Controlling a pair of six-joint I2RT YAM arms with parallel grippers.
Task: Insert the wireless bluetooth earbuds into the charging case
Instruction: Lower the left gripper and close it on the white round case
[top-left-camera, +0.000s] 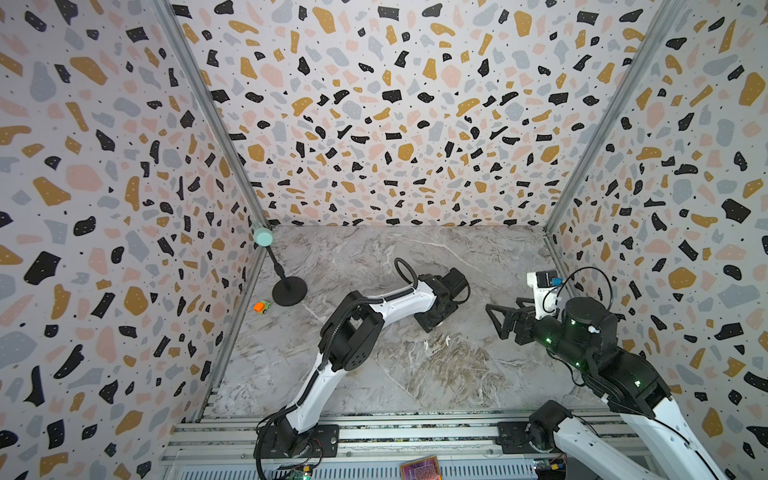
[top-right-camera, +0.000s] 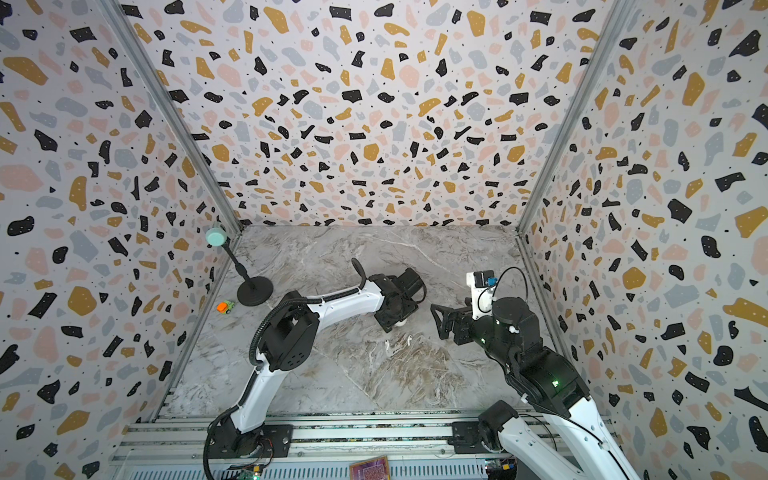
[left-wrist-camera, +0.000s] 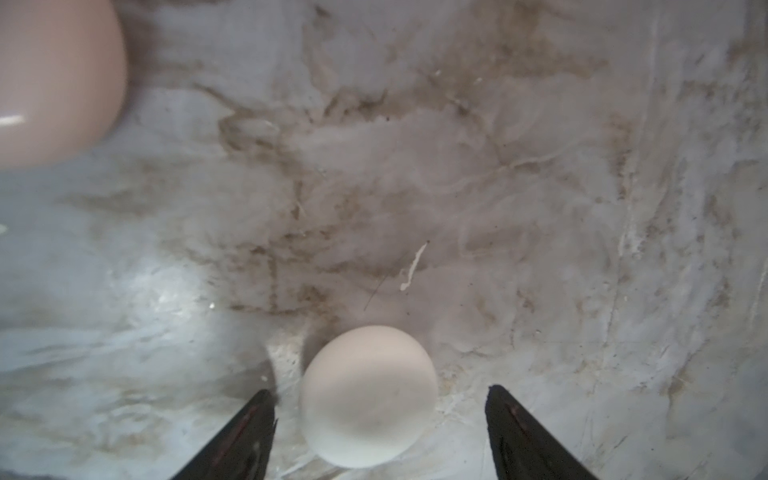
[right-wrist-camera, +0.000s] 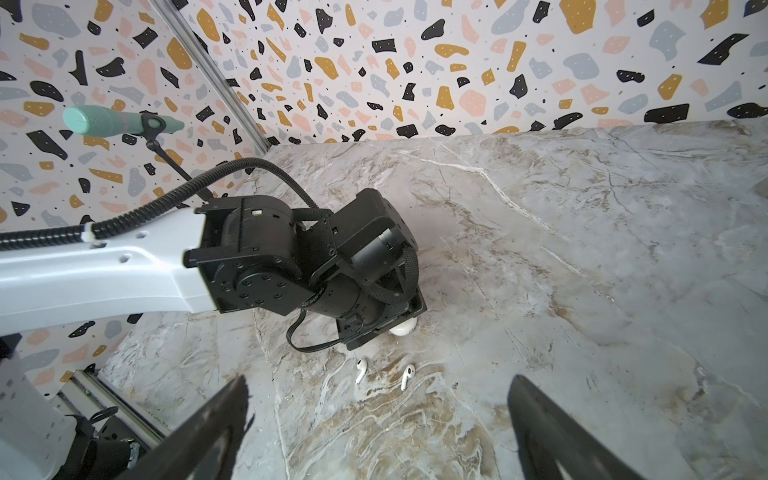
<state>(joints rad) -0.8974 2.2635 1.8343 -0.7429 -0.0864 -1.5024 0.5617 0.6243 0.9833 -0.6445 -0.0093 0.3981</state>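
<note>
Low down, left gripper (left-wrist-camera: 380, 390) straddles the white case (left-wrist-camera: 368, 419), jaws apart.

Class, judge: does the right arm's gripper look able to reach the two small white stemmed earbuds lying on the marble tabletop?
Probably yes: the open right gripper faces the small white stemmed earbuds, with only bare grey marble tabletop between them.
</note>
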